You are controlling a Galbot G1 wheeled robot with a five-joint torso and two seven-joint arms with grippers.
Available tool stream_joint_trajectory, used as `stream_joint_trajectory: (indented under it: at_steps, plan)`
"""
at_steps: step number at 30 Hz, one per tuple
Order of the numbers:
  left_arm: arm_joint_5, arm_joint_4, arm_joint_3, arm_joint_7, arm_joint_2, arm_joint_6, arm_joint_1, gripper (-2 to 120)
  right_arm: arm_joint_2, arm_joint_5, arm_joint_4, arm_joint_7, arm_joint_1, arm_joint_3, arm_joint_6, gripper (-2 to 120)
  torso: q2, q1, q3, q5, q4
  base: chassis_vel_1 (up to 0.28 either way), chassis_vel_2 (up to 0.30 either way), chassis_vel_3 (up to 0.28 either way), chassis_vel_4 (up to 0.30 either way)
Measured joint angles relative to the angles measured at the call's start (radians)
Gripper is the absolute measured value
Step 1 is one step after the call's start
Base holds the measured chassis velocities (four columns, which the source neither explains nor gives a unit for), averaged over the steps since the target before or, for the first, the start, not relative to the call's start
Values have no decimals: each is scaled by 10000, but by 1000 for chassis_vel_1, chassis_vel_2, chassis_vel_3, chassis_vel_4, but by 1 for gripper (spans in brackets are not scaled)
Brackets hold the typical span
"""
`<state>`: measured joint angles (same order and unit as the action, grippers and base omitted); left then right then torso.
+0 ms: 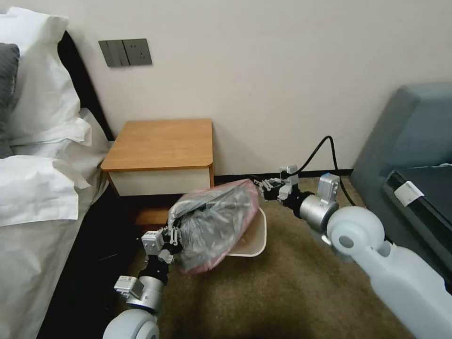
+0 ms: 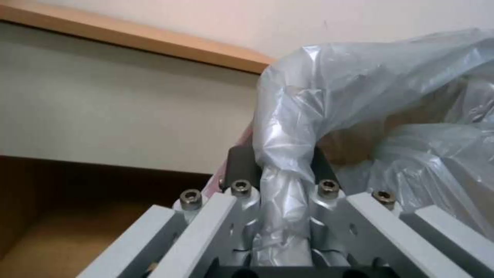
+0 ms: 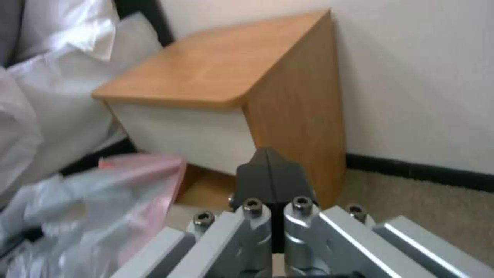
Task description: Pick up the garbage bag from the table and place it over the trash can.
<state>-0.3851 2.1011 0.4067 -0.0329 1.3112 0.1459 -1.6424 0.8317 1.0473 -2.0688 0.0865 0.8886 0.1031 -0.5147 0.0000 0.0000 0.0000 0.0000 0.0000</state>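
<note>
The garbage bag (image 1: 216, 221) billowed over most of the trash can (image 1: 256, 235), blocking its mouth except a strip of rim on the right. The desk (image 1: 160, 143) stood close behind, the bed (image 1: 37, 197) hemmed the left, and a sofa (image 1: 405, 141) the right. Carpet (image 1: 282, 292) in front lay open.

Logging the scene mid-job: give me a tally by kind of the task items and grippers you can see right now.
Garbage bag: 1, held by the left gripper over the bin
Trash can: 1
Table: 1
Grippers: 2, left gripper shut on the bag, right gripper shut with nothing in it, beside the bag
Total: 5
</note>
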Motion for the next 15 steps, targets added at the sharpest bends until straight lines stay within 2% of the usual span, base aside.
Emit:
stream_joint_trajectory:
  at_steps: [2,6,8,10,11,12,15]
  plan:
    - [-18,0,15,0,10,7,0,7,-53,19,-14,-6,30,20,-101,0,0,1,0,0,0,0,0,0,0]
    - [-156,-23,71,-200,72,12,43,7,-169,287,-616,676,636,437,110,17,0,0,0,1,0,0,0,0,0]
    - [-178,-31,79,-245,79,11,53,7,-187,362,-756,813,746,534,156,18,0,0,0,1,-1,0,0,0,0]
    - [-295,-53,119,-465,125,-5,103,7,-279,674,-1538,1231,1422,1101,244,30,0,0,0,1,0,0,0,0,0]
    - [-295,-53,119,-465,125,-5,103,7,-279,674,-1538,1231,1422,1101,244,30,0,0,0,1,0,0,0,0,0]
    - [-349,-59,136,-557,133,-19,125,7,-304,884,-1922,1397,1710,1331,244,35,0,0,0,0,-2,0,0,0,0]
    - [-540,-68,181,-789,140,-85,209,7,-290,2870,-3305,3231,2239,1636,234,50,0,0,-1,-2,-2,0,0,0,0]
